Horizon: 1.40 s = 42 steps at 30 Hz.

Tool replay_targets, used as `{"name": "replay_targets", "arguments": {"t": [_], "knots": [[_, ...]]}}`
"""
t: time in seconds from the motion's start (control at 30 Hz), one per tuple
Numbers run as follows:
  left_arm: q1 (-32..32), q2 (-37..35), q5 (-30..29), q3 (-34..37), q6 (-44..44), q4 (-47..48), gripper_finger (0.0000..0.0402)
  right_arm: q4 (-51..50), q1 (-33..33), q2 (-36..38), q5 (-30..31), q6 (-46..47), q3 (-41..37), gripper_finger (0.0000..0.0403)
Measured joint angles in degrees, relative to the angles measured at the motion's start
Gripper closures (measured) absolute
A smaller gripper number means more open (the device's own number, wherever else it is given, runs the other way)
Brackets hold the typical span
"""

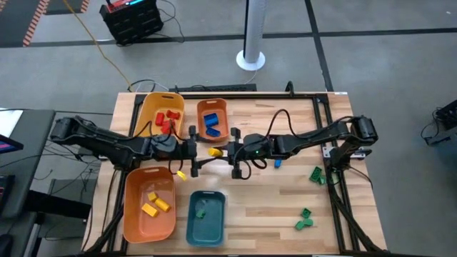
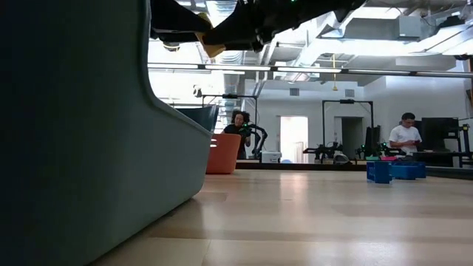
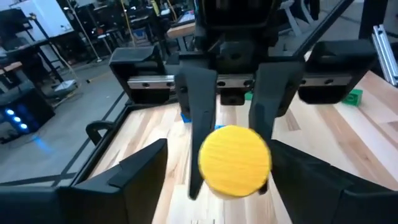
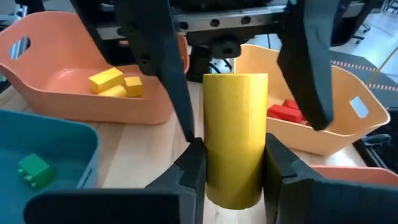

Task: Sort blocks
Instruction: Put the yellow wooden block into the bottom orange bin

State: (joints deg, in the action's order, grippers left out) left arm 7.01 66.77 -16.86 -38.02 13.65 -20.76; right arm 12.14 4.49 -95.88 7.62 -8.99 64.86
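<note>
While both my arms meet mid-table: a handover.
Trays: the orange tray (image 1: 134,214) holding yellow blocks lies at seven o'clock.
Yellow cylinder (image 4: 235,137): pinched by my right gripper (image 4: 231,163), long axis pointing leftward.
Left gripper (image 3: 231,163): fingers spread, flanking the cylinder's end face.

- In the low view a teal tray (image 2: 81,133) wall fills the near side and hides much of the desk (image 2: 310,214).
- The yellow cylinder (image 3: 234,160) shows only its round end in the left wrist view.
- The right end effector (image 4: 235,163) fingertips cover the cylinder's sides in the right wrist view.
</note>
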Motion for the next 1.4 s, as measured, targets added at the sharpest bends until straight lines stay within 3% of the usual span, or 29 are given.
{"name": "replay_targets", "arguments": {"t": [0.1, 0.3, 0.33, 0.53, 0.67, 0.73, 0.87, 0.93, 1.0, 1.23, 1.4], "knots": [[0.04, -0.03, -1.06, -0.04, 0.02, -0.45, 0.0157, 0.94, -0.04, 0.0, 0.02, -0.16, 0.0, 0.031], [0.07, -0.03, -2.4, -0.04, -0.22, -1.28, 0.028, 1.81, -0.11, 0.0, 0.44, -1.05, 0.0, 0.0283], [0.07, -0.03, -2.23, -0.04, -0.26, -1.42, 0.0283, 1.84, -0.11, 0.0, 0.45, -1.14, 0.0, 0.0273], [0.05, -0.57, -1.61, -0.04, -1.7, -1.29, 0.0283, -0.91, -0.11, 0.47, 0.13, 1.55, 0.13, 0.018], [0.96, -5.48, -1.15, -2.64, -4.82, 10.69, 0.0283, -9.0, -0.37, 2.93, -0.28, 4.52, 0.09, 0.012], [1.69, -8.79, 4.46, -5.41, -8.89, 22.54, 0.0283, -13.99, -0.37, 4.84, -0.27, 7.05, 0.09, 0.0101], [3.48, -12.22, 22.05, -10.97, -19.35, 48.88, 0.0283, -24.26, -0.13, 6.83, 2.91, 11.82, 0.09, 0.0087], [5.05, -12.88, 29.54, -11.35, -22.87, 58.21, 0.0283, -28.06, 0.02, 6.86, 6.31, 12.95, 0.09, 0.0086], [7.55, -12.99, 33.14, -10.25, -26.78, 64.62, 0.0283, -31.93, -0.04, 6.88, 9.11, 14.55, 0.09, 0.0086], [18.03, -12.31, 33.95, -2.4, -45.72, 69.47, 0.0283, -43.7, -0.48, 9.33, 10.84, 23.59, 0.0, 0.0086], [22.08, -12.31, 26.72, 0.45, -55.19, 69.42, 0.0263, -55.24, -2.04, 10.84, 12.11, 31.77, 0.0, 0.0085]]}}
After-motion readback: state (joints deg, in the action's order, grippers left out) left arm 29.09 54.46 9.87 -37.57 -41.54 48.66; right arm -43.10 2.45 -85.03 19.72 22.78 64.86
